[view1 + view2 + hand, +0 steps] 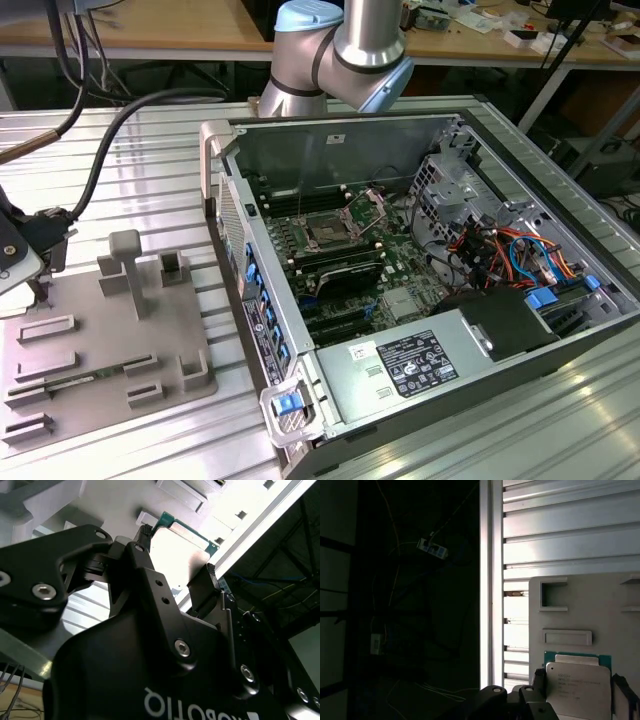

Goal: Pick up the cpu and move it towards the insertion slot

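The gripper [177, 552] pinches the cpu [182, 540] between its fingertips, at the grey tray [590, 605]. Pick-up stage, I'd say; the insertion slot [330, 228] sits well away, needing a level carry.

Clear overhead across the ribbed aluminium tabletop [140, 190]; barred toward the square metal-framed insertion slot [330, 232] by the tall grey computer-case side wall [225, 215] (grey plastic upright posts [128, 265] just outside it).

Ribbed metal tabletop [150, 140], wooden workbenches [150, 30] behind, dark floor [150, 78] beneath them
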Controlling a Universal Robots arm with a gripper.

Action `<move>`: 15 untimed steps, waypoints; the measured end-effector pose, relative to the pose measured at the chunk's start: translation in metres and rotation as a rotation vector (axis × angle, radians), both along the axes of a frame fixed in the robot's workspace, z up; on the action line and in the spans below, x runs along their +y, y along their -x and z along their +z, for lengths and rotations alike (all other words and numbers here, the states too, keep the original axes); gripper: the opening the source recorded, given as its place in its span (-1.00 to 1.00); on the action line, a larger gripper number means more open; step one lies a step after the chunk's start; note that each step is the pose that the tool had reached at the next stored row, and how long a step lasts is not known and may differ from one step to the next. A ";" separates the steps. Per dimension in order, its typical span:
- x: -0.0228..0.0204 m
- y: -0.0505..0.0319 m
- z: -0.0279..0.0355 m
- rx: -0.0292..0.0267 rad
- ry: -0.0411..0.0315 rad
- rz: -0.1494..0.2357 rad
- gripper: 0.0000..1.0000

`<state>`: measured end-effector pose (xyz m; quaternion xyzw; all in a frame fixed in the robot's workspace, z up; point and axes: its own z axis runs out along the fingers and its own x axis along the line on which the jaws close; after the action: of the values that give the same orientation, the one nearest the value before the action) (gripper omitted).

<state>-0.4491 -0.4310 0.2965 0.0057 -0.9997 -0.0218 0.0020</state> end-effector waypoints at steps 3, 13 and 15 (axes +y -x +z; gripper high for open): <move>0.0000 0.0000 0.0002 0.0000 0.0000 0.000 0.09; 0.0000 0.0000 0.0098 0.0001 0.0001 0.000 0.09; 0.0000 0.0000 0.0174 0.0000 0.0000 0.000 0.09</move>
<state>-0.4491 -0.4310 0.3138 0.0057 -0.9997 -0.0218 0.0020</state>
